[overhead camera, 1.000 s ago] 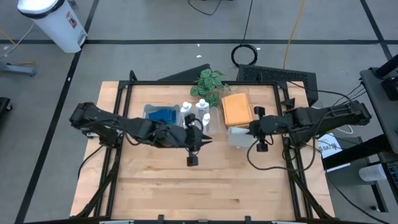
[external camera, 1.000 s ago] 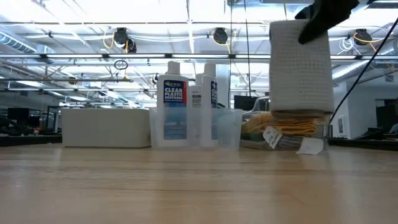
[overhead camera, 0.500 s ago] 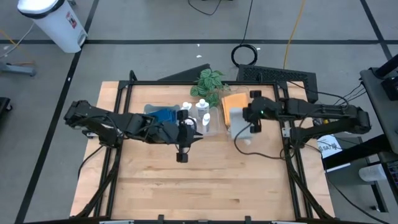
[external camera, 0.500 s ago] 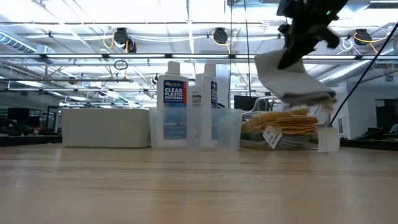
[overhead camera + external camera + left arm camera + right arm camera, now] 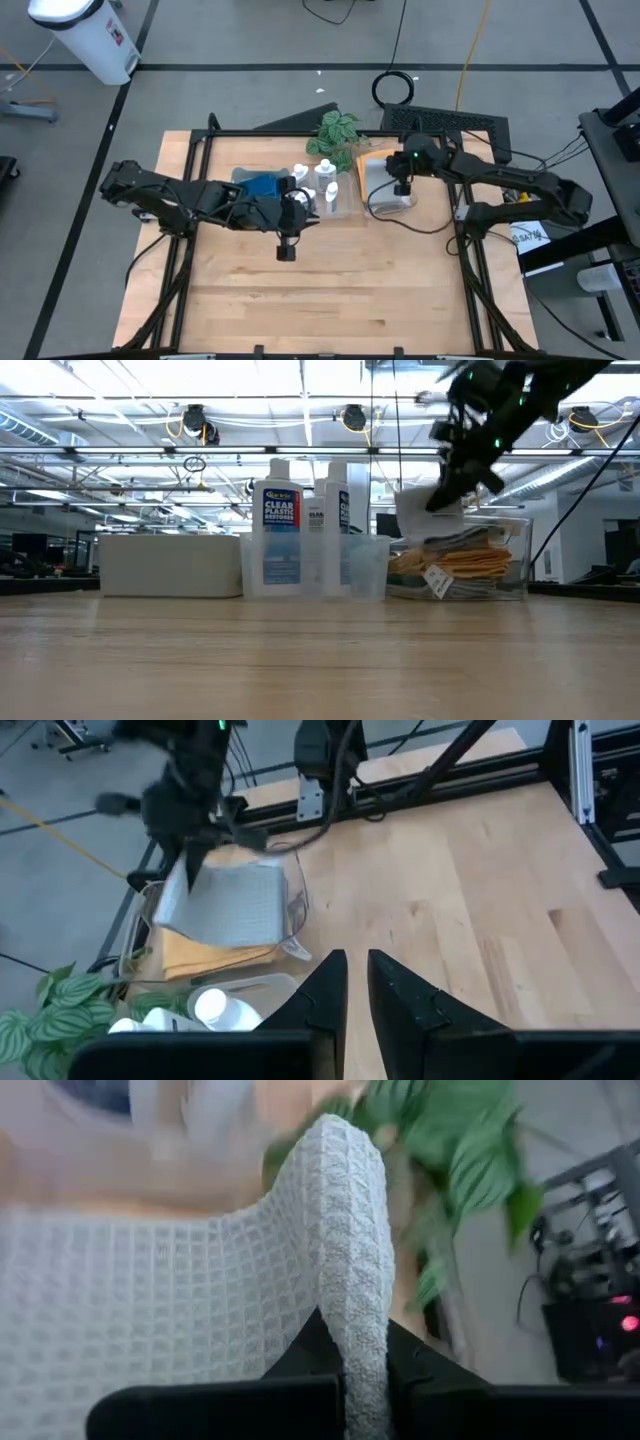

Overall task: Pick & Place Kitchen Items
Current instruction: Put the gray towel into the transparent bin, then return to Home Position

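Note:
My right gripper [image 5: 398, 188] is over the clear bin [image 5: 515, 560] at the back right, shut on a pale grey-blue waffle cloth [image 5: 235, 905]. This cloth lies slanted over the orange cloth [image 5: 215, 955] in that bin. White squeeze bottles [image 5: 322, 185] stand in a clear bin at the back middle. Blue sponges [image 5: 262, 186] lie in the bin to their left. My left gripper [image 5: 312, 216] hovers in front of the bottles. Its fingers [image 5: 335, 970] are almost together with nothing between them. My right gripper pinches a raised fold at the cloth's edge [image 5: 355, 1280] between its two fingers. It comes slanting down from the table's far right. The rest of the cloth [image 5: 420, 520] droops below the fingers, and its lower part rests on the orange cloth in the bin.
A green leafy plant [image 5: 335, 130] stands just behind the bins. Black frame rails [image 5: 455, 215] run along the table's sides. Bare wood [image 5: 330, 290] fills the near half of the table. In the low view the sponge bin [image 5: 170, 565] shows at the left.
My right gripper has swung from in front of the bin toward the back, over the bin, and down, turning as it went. The cloth, which hung upright and clear, now lies slanted onto the orange cloth in the bin. My left gripper has drawn back a little toward the table's left.

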